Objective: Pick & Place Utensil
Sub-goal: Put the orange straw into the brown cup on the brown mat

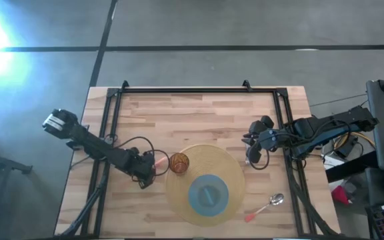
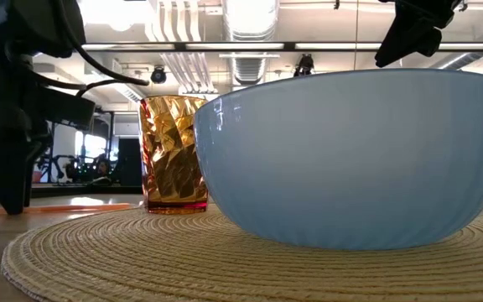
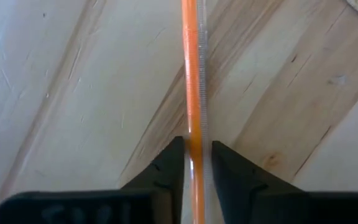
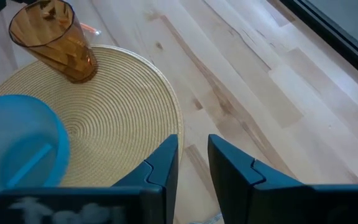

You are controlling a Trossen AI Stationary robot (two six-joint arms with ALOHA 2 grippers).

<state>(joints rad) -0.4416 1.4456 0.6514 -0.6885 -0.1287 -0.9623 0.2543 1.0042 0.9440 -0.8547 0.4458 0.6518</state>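
An orange-handled utensil [image 3: 192, 74] lies flat on the wooden table, left of the round woven placemat [image 1: 229, 167]. In the high view its end [image 1: 160, 161] points toward the amber cup [image 1: 179, 161]. My left gripper [image 1: 151, 167] is low at the table and closing on the utensil; the left wrist view shows the handle running between the fingers [image 3: 197, 158]. My right gripper [image 1: 251, 159] hovers off the placemat's right edge with its fingers a narrow gap apart [image 4: 193, 155], holding nothing. A second spoon [image 1: 267, 206] with a red handle lies right of the placemat. My left gripper is about to pinch the utensil's orange handle [image 3: 193, 146] between its two fingers [image 3: 169, 168], which come from above, tilted, with the handle running on ahead of them. The utensil lies level on the table [image 2: 65, 207]; whether it is lifted at all, I cannot tell.
The amber faceted cup [image 2: 173, 155] stands upright on the placemat's left part, close to the utensil's end. A light blue bowl [image 1: 209, 193] sits on the placemat's near part. Bare wood stretches across the table's far half. Black frame rails run along both sides.
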